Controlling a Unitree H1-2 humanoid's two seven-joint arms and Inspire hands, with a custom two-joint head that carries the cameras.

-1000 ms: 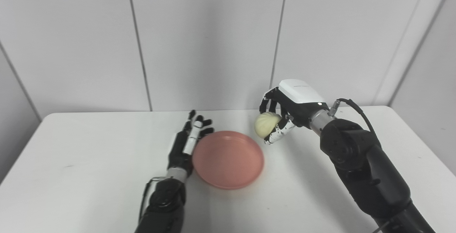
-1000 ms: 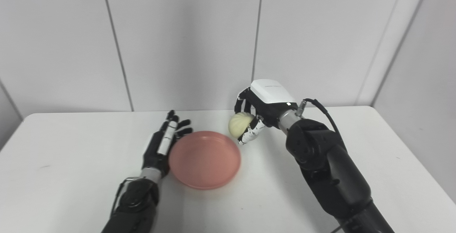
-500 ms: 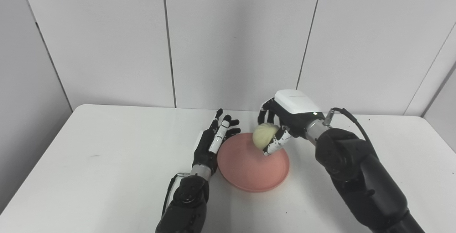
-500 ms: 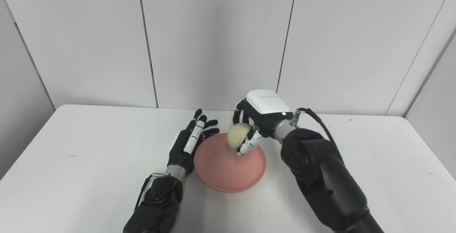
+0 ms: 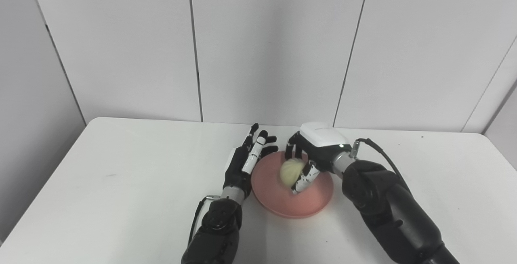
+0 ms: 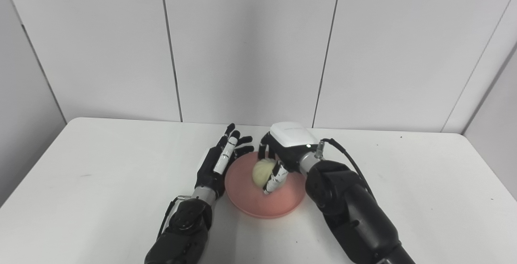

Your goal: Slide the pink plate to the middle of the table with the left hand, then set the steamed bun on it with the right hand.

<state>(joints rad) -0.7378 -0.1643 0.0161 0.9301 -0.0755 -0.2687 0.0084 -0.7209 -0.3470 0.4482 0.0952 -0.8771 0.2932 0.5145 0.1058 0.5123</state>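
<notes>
Plate sits on the table near its middle, a little toward the near edge. Left hand lies just beside the plate's left rim, fingers reaching away toward the wall behind the table; whether it touches the rim cannot be told. Right hand comes in from the right and hangs over the plate's far half, with the steamed bun in its grasp, above the plate's inside. Bun sits between the two hands, right of the left hand's fingers. Both forearms run back to the near edge, one either side of the plate.
</notes>
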